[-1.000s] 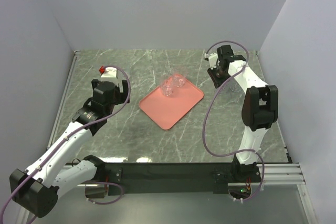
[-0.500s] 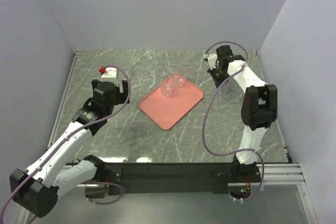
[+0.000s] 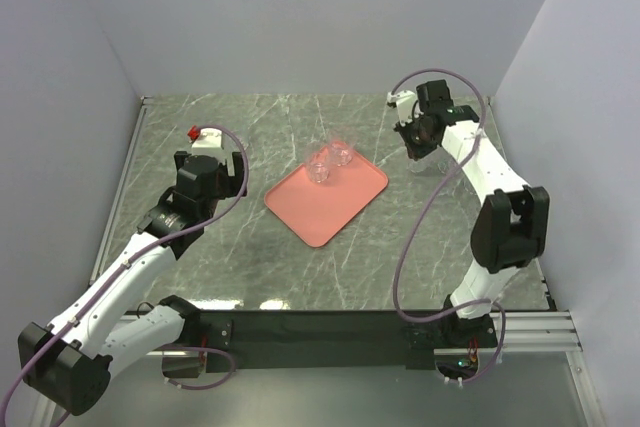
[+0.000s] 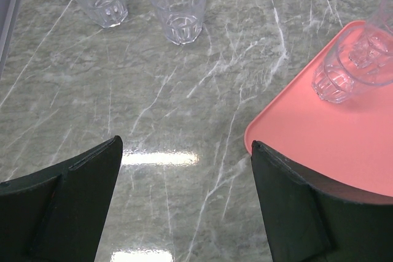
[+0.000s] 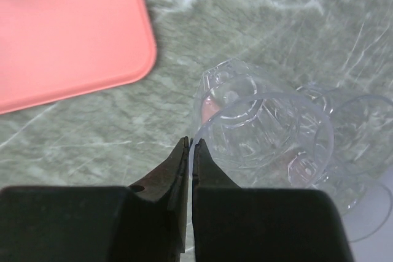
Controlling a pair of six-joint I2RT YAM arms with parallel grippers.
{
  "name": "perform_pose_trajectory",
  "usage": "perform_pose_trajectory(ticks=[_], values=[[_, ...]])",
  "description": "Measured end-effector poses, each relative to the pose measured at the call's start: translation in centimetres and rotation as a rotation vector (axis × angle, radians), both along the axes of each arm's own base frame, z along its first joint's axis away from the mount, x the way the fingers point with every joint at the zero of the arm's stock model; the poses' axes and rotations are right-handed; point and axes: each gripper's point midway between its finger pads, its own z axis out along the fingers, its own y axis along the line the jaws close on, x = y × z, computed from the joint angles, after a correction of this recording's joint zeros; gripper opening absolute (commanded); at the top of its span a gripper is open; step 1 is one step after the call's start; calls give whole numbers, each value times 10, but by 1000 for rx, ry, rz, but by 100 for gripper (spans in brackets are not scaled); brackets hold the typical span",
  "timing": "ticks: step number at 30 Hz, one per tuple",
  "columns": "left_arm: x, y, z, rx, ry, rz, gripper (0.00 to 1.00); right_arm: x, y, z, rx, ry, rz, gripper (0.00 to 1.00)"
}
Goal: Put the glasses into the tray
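Right gripper (image 5: 189, 146): pinched tight on the rim of a small clear round tumbler (image 5: 258, 133).
Left gripper (image 4: 185, 145): jaws wide, empty, beside salmon-pink rectangular tray (image 4: 319, 145).

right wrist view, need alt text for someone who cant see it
The right claw is shut on the rim of a clear glass, seen against the grey marble table. More clear glasses sit close beside it at right, and a corner of the pink tray shows at upper left.
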Motion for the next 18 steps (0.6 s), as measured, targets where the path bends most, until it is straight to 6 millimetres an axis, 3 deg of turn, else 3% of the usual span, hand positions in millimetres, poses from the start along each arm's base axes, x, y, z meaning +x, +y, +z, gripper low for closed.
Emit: perform_pose_trajectory(ticks=[6,18], values=[[0,0,1,-2,-4,0,91,-15,27,23,67,-49,112,0],[-1,0,-2,0,0,0,91,-38,83,2,59,26,319,0]])
